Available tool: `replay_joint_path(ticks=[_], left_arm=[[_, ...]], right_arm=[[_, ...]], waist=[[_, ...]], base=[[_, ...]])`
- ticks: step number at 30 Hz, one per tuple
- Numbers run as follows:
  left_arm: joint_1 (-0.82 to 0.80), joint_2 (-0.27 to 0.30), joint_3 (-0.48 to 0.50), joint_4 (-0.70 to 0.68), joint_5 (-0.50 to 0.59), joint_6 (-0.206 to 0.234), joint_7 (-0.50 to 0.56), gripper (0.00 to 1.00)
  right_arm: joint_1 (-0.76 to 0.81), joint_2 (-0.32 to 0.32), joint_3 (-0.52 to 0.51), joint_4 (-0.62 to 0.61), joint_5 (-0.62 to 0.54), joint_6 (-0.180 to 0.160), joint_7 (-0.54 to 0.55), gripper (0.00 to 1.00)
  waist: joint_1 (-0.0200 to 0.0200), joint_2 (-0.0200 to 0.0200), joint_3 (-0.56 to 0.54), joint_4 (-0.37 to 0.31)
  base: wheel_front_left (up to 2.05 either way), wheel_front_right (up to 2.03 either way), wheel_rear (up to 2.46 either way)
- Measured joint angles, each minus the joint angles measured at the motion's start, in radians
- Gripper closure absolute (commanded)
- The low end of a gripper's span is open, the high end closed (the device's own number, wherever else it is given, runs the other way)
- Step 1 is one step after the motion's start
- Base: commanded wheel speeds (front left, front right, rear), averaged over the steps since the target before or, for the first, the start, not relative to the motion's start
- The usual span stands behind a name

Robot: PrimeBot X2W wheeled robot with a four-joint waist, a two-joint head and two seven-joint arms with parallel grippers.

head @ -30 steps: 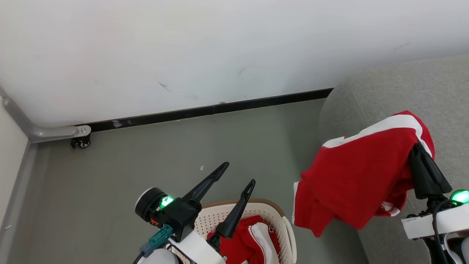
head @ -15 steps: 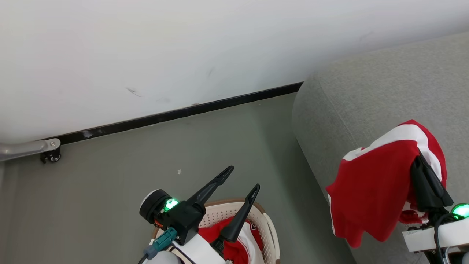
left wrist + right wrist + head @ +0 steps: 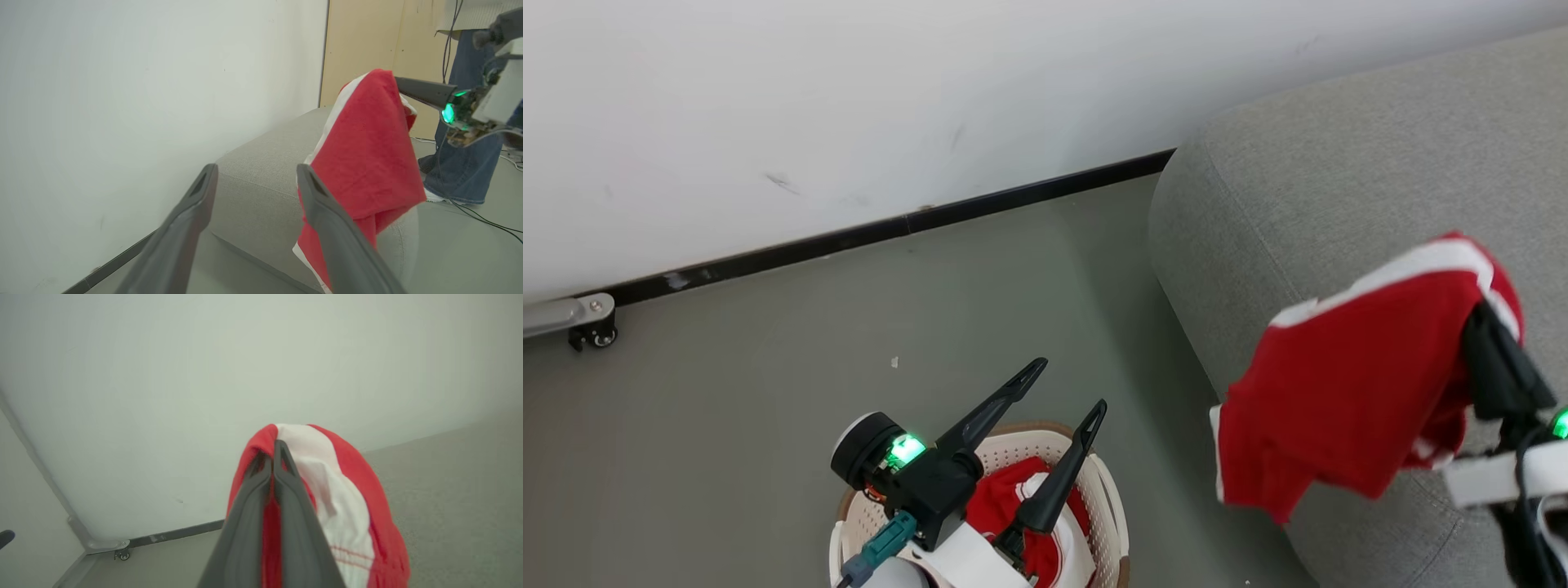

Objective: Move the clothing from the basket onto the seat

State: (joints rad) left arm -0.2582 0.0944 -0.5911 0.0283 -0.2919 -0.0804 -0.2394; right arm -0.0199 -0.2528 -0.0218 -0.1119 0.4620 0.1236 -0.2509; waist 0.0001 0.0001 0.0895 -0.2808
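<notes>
The right tool (image 3: 274, 451) is clamped on a fold of the clothing (image 3: 1347, 400), its two fingers pressed together with red cloth between them. In the head view its tips are buried in that cloth. The red-and-white piece hangs from it over the near corner of the seat (image 3: 1339, 188); whether the lower hem touches the cushion is hard to tell. No numerals can be made out on it, but a white stripe runs along its edge.

The basket (image 3: 1111, 506) stands on the floor (image 3: 768, 392) just beside the seat. It is cut off by the picture's bottom edge and half covered by the left arm. Another red-and-white piece (image 3: 1001, 506) lies inside it, partly hidden. The left tool (image 3: 1068, 386) hovers above the basket, fingers apart and holding nothing.

The floor is grey-green and meets a white, scuffed wall (image 3: 849, 106) at a black baseboard (image 3: 874, 233). A small caster (image 3: 600, 336) sits at the far left. In the left wrist view a person's legs in jeans (image 3: 470, 163) stand beyond the seat, cut off above the thigh, near a tan panel (image 3: 363, 49).
</notes>
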Motion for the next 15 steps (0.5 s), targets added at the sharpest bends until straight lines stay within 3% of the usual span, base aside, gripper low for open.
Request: replay_joint_path(ticks=[15], left_arm=[[-0.044, 0.041, 0.016, -0.092, 0.055, 0.018, 0.032, 0.0]], right_arm=[[-0.45, -0.126, -0.103, 0.213, 0.054, 0.0, 0.028, 1.0]], waist=[[0.0, 0.0, 0.119, 0.045]], base=[[0.0, 0.0, 0.0]])
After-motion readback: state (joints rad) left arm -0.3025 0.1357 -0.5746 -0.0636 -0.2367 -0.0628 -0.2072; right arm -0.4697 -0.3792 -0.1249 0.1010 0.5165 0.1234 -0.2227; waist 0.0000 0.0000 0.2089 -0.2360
